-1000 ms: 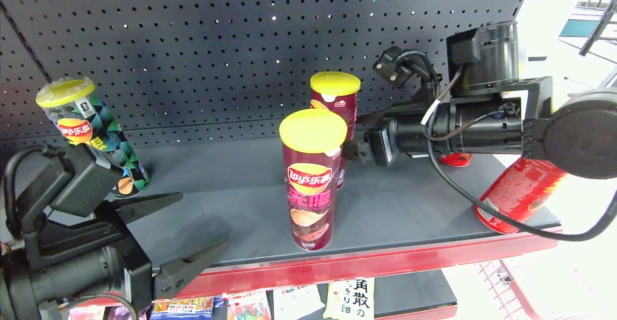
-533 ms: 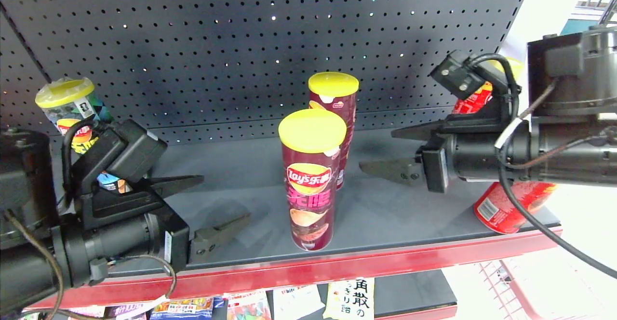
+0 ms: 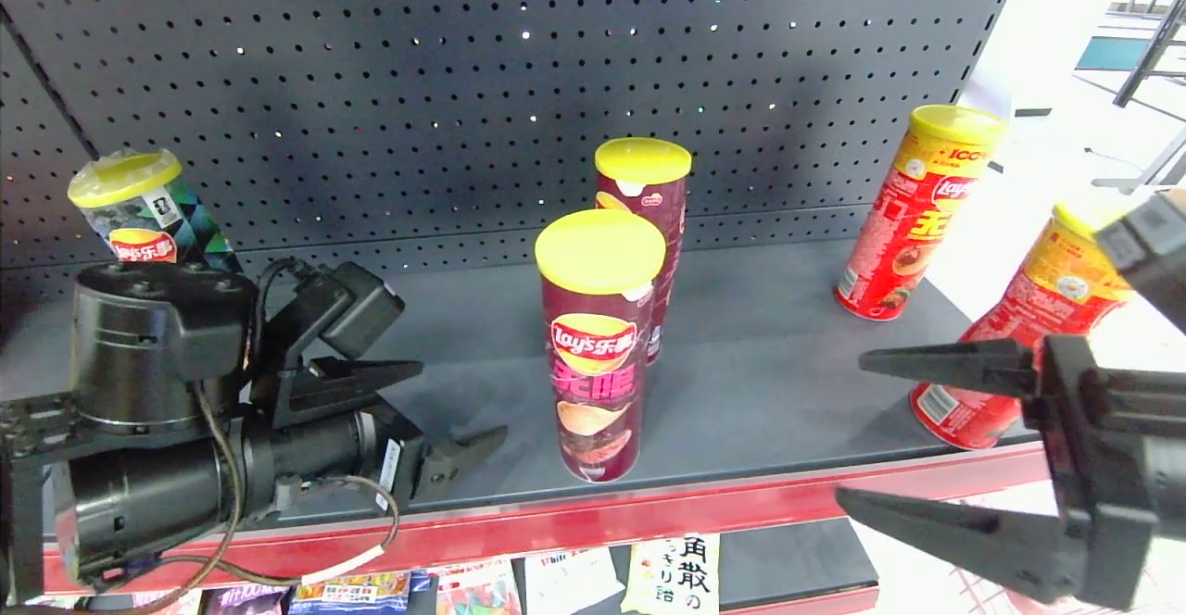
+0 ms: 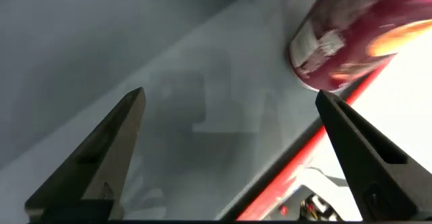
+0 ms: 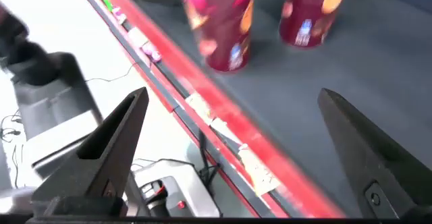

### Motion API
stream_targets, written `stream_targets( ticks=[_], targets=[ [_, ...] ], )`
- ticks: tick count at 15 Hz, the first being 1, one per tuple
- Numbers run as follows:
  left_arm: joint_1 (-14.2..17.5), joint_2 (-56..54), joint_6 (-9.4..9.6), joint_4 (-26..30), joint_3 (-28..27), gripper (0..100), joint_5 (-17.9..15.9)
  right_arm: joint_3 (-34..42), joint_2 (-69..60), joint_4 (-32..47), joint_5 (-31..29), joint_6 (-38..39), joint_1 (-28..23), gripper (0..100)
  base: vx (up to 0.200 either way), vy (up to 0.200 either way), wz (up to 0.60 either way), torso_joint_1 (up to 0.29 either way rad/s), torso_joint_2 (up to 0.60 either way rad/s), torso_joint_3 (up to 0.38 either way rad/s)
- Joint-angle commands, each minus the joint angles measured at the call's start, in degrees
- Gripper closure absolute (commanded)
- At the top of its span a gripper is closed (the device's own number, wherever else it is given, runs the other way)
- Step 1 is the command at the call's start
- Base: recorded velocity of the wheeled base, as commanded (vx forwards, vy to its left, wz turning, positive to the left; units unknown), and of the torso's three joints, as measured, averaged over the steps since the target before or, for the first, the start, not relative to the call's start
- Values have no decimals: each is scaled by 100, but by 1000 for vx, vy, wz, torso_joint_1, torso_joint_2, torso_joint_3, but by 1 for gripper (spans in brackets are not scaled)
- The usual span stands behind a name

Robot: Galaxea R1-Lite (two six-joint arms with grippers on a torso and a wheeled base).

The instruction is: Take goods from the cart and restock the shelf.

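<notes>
Left jaws sit at the lower left of the frame, spread wide with nothing between them, just over the front lip of the shelf [image 3: 760,383]. Right jaws hang at the lower right, off the shelf's edge, gaping wide and empty too.

Five chip cans stand on the shelf. The front maroon can [image 3: 598,346] is dead centre near the lip, with the rear maroon can [image 3: 644,198] close behind it. The patterned can [image 3: 139,207] is far left against the pegboard [image 3: 463,87]. Over on the right, one red can [image 3: 917,217] stands towards the back and another red can [image 3: 1028,328] is right at the front corner.

These cans look light: stiff card tubes with a slick printed skin, tall and narrow, so easy to topple. I'd take hold across the middle of the body with a modest squeeze. Stay off the yellow lid, which could pop, and set the base down flat.
</notes>
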Motion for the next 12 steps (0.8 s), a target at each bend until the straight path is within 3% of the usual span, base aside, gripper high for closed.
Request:
stream_targets(
  ticks=[1, 3, 5, 8, 12],
  targets=[
    [4, 319, -1, -41, -29, 0, -2, 545, -1303, 45, -48, 95, -6, 0, 0, 0, 0, 0, 0, 0],
    [4, 547, -1, -305, -64, 0, -2, 616, -1813, 282, -294, 368, -287, 0, 0, 0, 0, 0, 0, 0],
    [-14, 793, -1, -480, -213, 0, 7, 607, -2455, 888, -399, 878, -1096, 0, 0, 0, 0, 0, 0, 0],
    [-49, 916, -1, -480, -266, 0, -2, 563, -2490, 915, -355, 1203, -2107, 0, 0, 0, 0, 0, 0, 0],
    [-49, 1136, 78, -498, -371, 0, -10, 431, -2534, 915, -373, 1370, -2142, 0, 0, 0, 0, 0, 0, 0]
  ],
)
